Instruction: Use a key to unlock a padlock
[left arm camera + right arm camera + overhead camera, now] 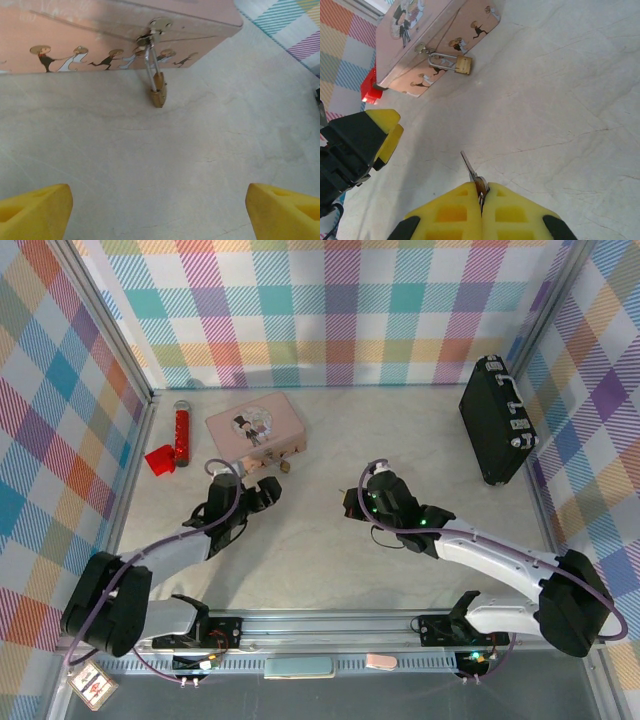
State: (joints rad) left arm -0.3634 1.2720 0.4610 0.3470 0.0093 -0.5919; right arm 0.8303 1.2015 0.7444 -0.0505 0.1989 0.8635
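The small brass padlock [158,90] hangs by its thin silvery shackle from the latch on the front of the pink box [75,35]; it also shows as the padlock [462,64] and the padlock [286,465]. My left gripper [159,210] is open, its yellow fingertips [35,210] wide apart, a short way in front of the padlock. My right gripper [482,197] is shut on the key [470,170], whose thin blade sticks out forward toward the box. The right gripper [352,502] sits to the right of the padlock, apart from it.
A red tube [183,430] and a red cap [160,461] lie left of the pink box [255,426]. A black case [495,420] stands at the far right by the wall. Bare marble-patterned table [330,560] lies between the arms.
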